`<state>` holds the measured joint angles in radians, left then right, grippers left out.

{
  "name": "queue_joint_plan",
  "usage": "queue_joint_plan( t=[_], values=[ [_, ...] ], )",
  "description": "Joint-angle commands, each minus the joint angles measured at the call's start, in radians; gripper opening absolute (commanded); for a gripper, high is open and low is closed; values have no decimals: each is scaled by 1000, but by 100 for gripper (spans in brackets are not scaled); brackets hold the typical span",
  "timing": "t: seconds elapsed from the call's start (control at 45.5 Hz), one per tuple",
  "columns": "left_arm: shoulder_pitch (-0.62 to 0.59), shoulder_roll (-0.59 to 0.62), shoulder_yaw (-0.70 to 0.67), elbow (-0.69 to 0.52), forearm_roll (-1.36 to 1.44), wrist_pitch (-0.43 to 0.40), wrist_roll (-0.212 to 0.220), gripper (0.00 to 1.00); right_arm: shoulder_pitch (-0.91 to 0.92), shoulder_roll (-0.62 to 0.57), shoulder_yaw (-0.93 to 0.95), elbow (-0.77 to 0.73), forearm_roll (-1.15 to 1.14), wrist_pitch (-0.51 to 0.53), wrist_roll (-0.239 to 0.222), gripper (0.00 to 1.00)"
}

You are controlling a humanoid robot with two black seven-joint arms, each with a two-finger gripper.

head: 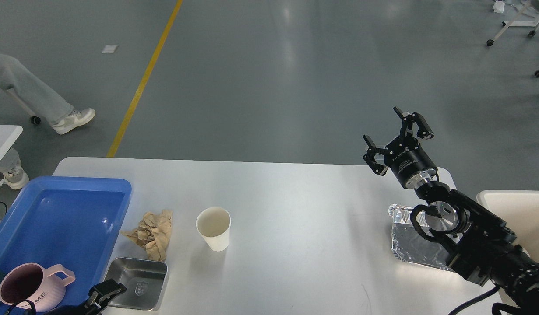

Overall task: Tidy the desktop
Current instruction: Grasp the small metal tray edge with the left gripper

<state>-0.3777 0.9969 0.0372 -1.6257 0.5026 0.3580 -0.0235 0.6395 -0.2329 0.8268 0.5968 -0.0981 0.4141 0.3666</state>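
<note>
The right gripper [394, 140] is seen raised above the far right corner of the table [295, 197], with its two fingers apart and nothing between them. Just below it, nearer to the robot, a crumpled foil tray [409, 245] is lying on the table, partly hidden by the arm. Far to the left of this gripper, a white paper cup [213, 227] stands upright, and beyond it a crumpled brown paper [152, 234] and a small metal dish [137, 282] are placed close to each other.

The left gripper [103, 294] is seen only at the bottom edge, just beside the metal dish; it cannot be told whether it is apart or together. To its left, a pink mug [30, 286] is already lying inside the blue tray [76, 183].

The task is judged to be at an early stage: only the mug and a dark teal item are put away, while the cup, the paper, the dish and the foil tray are still left on the table.
</note>
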Motion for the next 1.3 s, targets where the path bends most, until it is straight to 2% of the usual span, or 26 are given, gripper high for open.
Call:
queue_joint_plan(
  t=[0.0,0.11,0.198,0.704,0.946,1.034,1.276],
  values=[
    [11,-14,0,13,1,15,-3,79,-3,-2,0,0,0,0,0,100],
    [11,-24,0,24,1,16,-4,75,-3,-2,0,0,0,0,0,100],
    [11,-29,1,26,1,15,-9,63,-3,0,0,0,0,0,0,100],
    [13,-31,3,26,2,-13,-12,29,-1,-2,2,6,0,2,0,100],
    [10,-32,3,26,2,-37,-19,9,-1,-2,2,6,0,2,0,100],
    [8,-30,3,24,2,-47,-32,4,-3,-2,0,6,0,2,0,100],
    [8,-27,3,23,4,-53,-70,1,-4,-3,0,6,0,2,0,100]
  ],
)
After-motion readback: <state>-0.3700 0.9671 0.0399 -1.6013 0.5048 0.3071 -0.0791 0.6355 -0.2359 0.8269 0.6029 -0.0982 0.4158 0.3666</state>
